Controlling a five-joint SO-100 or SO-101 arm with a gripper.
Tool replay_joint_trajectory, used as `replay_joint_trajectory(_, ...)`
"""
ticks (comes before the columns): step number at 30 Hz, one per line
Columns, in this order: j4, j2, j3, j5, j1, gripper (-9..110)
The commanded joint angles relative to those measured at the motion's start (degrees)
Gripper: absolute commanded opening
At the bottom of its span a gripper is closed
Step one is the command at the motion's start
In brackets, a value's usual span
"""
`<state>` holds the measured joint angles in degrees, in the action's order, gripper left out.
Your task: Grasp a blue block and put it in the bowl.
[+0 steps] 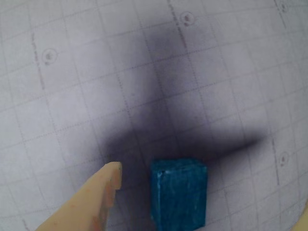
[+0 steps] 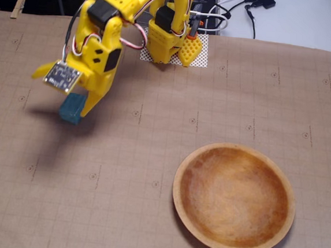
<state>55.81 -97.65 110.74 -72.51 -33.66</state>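
The blue block (image 1: 179, 195) is a small teal cube standing on the gridded paper mat, low in the wrist view. My gripper (image 1: 207, 192) is open above it. The pale finger (image 1: 103, 199) at the left stands a clear gap away from the block, and the other finger barely shows at the right edge. In the fixed view the yellow arm leans over the mat's left part, with the gripper (image 2: 77, 109) still above the blue block (image 2: 70, 110). The wooden bowl (image 2: 185, 198) lies empty at the lower right, far from the block.
The arm's base (image 2: 170, 40) sits at the back centre on a white mesh pad, with cables behind it. Wooden clips (image 2: 18, 4) pin the brown mat's far corners. A dark shadow of the arm falls on the mat beside the block.
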Motion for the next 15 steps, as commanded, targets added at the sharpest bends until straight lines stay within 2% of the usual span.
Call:
replay_joint_trajectory(1, -0.1, 1.7, -5.4, 1.5, 0.3, 52)
replay_joint_trajectory(11, 0.9, 5.9, -5.5, 3.1, 0.4, 52)
replay_joint_trajectory(15, 5.1, 6.1, -4.7, 3.2, 0.4, 52)
